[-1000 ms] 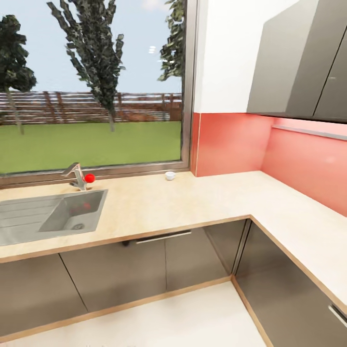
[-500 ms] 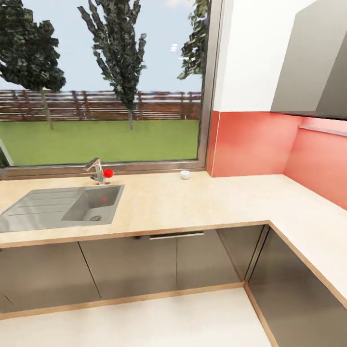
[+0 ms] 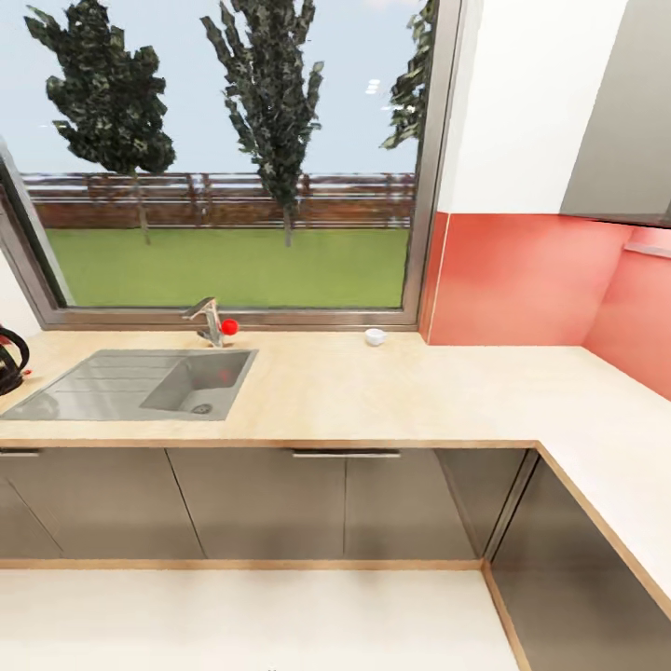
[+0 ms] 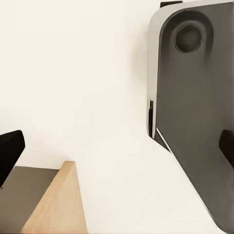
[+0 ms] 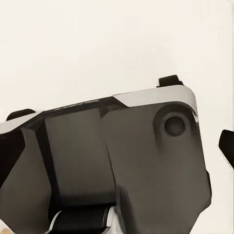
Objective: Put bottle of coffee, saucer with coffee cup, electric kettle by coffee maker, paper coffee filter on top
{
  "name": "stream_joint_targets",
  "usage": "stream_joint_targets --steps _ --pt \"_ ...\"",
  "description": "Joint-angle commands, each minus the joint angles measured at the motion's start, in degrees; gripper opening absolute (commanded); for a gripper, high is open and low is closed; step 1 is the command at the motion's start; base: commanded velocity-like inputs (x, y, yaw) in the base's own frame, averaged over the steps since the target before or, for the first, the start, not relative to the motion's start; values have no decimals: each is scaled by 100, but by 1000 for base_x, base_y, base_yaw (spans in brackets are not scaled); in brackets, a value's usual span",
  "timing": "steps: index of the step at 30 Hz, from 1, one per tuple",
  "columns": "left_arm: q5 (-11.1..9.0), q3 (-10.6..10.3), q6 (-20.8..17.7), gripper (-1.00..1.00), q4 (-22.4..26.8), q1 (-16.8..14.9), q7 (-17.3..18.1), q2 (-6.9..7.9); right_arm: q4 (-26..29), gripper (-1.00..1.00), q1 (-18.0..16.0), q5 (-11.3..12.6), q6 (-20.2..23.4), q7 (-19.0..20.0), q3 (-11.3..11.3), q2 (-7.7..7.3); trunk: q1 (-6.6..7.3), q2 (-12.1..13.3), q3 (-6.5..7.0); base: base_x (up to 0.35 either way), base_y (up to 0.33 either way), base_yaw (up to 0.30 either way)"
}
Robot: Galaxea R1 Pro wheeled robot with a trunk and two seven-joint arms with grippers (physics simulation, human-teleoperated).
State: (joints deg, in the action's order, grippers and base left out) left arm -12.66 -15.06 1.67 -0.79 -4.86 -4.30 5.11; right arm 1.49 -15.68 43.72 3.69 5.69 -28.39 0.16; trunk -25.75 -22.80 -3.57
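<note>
A small white coffee cup (image 3: 375, 336) stands on the light wooden countertop (image 3: 391, 396) by the window sill, near the red wall. At the far left edge of the head view, part of a black electric kettle (image 3: 9, 362) rests on the counter beside the sink. The coffee maker, coffee bottle, filter and saucer are out of view. In the left wrist view my left gripper (image 4: 117, 151) hangs open over the pale floor, its black fingertips (image 4: 9, 153) wide apart. My right gripper (image 5: 117, 146) is open too, above the robot's dark base.
A steel sink (image 3: 140, 384) with a faucet (image 3: 210, 320) and red knob (image 3: 229, 326) is set into the counter under the window. The counter turns a corner at the right, under grey wall cabinets (image 3: 620, 121). Grey base cabinets (image 3: 280, 503) line the pale floor.
The camera has swung left, so the whole picture has slid to the right. The kettle has come into view at the left edge. The cup has not moved on the counter.
</note>
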Motion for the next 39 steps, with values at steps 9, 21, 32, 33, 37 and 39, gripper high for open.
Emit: stream_joint_targets --steps 9,21,32,33,37,39 --pt "-53 -49 17 100 -8 -6 -10 7 0 100 -4 58 18 35 -44 -34 -3 -12 -15 0 -123 24" --pt "-57 -49 34 100 -8 -6 -4 4 0 100 -5 55 18 42 -49 -10 -3 -12 -41 0 -217 103" --pt "-72 -30 60 100 13 -6 -1 42 0 100 -4 50 18 35 -44 -25 -3 -12 -45 0 -121 16" --pt "-71 -29 60 100 14 -6 -1 46 0 100 -4 51 18 35 -44 -25 -3 -12 -45 0 -7 1" --pt "-65 -21 61 100 17 -6 -1 65 1 100 -5 55 18 30 -44 -19 -3 -12 -45 0 -3 0" --pt "-113 -22 75 100 42 -22 -5 138 3 100 -3 58 10 12 -45 -3 -3 -12 -45 -32 0 0"
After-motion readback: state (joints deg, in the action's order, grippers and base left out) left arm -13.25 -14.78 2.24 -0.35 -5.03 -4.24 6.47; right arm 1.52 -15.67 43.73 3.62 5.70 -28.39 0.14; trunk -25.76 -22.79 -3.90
